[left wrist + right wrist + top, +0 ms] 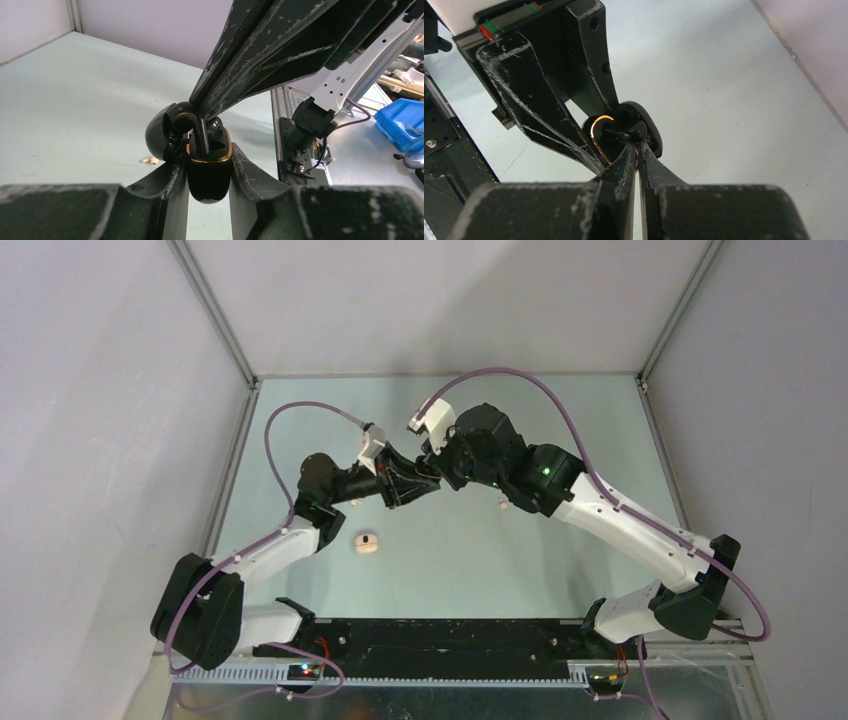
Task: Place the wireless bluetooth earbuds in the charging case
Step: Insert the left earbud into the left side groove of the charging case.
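My left gripper (405, 490) (207, 156) is shut on a glossy black charging case with a gold rim (209, 176), held above the table with its lid (159, 132) open. My right gripper (432, 475) (638, 148) meets it from the opposite side, its fingers almost closed on a black earbud (200, 134) (624, 134) at the case's open mouth. The case also shows in the right wrist view (653, 131). A beige pebble-shaped case with a dark spot (366, 541) lies on the table near the left arm. A cream-white earbud (502, 503) (147, 160) lies on the table.
The pale green table (560, 420) is enclosed by grey walls with metal corner posts (215, 310). A black rail (440, 635) runs along the near edge between the arm bases. Both arms meet over the table's middle.
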You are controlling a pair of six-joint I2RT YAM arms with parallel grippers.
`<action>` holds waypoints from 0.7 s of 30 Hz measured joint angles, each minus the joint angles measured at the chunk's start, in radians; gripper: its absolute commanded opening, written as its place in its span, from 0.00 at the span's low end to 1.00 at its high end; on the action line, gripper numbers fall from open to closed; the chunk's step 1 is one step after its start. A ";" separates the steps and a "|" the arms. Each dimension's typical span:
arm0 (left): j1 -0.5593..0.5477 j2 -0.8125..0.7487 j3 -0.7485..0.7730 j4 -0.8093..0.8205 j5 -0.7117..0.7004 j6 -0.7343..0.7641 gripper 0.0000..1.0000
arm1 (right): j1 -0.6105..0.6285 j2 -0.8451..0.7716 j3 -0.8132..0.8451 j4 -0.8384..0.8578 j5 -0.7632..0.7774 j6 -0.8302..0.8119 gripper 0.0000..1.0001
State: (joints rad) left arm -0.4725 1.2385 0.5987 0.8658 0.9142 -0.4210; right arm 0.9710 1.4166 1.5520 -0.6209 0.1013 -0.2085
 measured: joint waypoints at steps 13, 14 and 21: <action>0.004 -0.004 0.000 -0.002 -0.003 0.003 0.01 | -0.003 0.005 0.001 -0.003 -0.019 0.013 0.07; 0.004 -0.004 0.000 -0.003 -0.002 0.003 0.01 | -0.002 0.005 0.001 -0.003 -0.017 0.011 0.08; 0.002 -0.005 0.000 -0.035 -0.002 0.031 0.01 | 0.055 0.020 0.008 -0.005 0.001 -0.022 0.11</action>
State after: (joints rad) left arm -0.4702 1.2331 0.5987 0.8310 0.9127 -0.3897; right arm 1.0256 1.4364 1.5604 -0.6262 0.1024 -0.2306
